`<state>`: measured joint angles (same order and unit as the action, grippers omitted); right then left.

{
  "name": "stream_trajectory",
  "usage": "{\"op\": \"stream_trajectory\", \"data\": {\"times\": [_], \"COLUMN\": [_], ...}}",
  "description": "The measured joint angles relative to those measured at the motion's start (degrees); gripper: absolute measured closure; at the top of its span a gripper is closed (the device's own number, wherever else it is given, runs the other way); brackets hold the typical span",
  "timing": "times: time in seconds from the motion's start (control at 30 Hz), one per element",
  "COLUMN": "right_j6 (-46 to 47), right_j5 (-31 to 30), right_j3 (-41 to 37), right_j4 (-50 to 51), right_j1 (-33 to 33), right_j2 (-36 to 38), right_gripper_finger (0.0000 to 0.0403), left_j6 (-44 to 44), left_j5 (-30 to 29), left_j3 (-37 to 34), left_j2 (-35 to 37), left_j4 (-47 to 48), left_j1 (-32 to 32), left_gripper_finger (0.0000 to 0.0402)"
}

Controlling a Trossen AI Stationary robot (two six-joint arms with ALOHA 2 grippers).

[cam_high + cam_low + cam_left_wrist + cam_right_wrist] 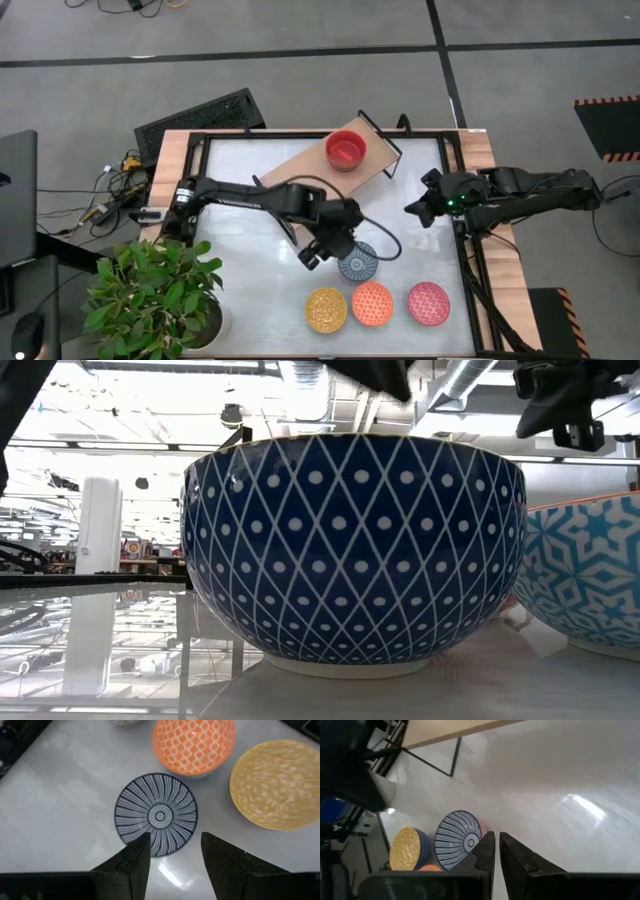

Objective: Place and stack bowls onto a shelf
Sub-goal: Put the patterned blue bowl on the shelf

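While its fingers stand spread apart with nothing between them, the left gripper (172, 855) hovers high above the table, off the back-left side of the blue-white bowl (156, 814), which sits upright on the white table (250, 200) in the middle of the work area. Just beyond that bowl, in a row along the table's front edge, lie the yellow bowl (326, 309), the orange bowl (372, 303) and the pink bowl (429, 303), each apart from its neighbour. At the back of the table the shelf (300, 165) lies at a slant, and a red bowl (346, 150) rests on its light-wood board. The right gripper (495, 851) waits over the table's right edge, well apart from the bowls, its fingers nearly pressed together with only a thin gap and holding nothing.
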<state>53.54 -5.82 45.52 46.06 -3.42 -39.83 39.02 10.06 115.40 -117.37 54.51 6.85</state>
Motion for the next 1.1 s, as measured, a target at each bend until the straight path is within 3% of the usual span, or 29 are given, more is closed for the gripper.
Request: {"op": "stream_trajectory", "data": {"times": [0.3,0.53,1.1], "right_j6": [-1.5,-3.1,-2.6], "right_j5": [0.3,0.7,0.9], "right_j3": [0.0,0.0,0.0], "right_j4": [3.7,3.9,4.9], "right_j1": [0.0,0.0,-0.4], "right_j2": [0.6,0.5,0.5], "right_gripper_finger": [0.0349,0.0349,0.0349], "left_j6": [8.1,11.4,14.2], "left_j5": [-4.6,-4.6,-5.4], "left_j3": [-15.4,-21.1,-21.5], "left_j2": [0.0,0.1,-5.2], "left_j4": [-16.6,-23.6,-23.6], "left_j1": [2.2,3.9,3.8], "left_gripper_finger": [0.0242,0.0242,0.0251]}}
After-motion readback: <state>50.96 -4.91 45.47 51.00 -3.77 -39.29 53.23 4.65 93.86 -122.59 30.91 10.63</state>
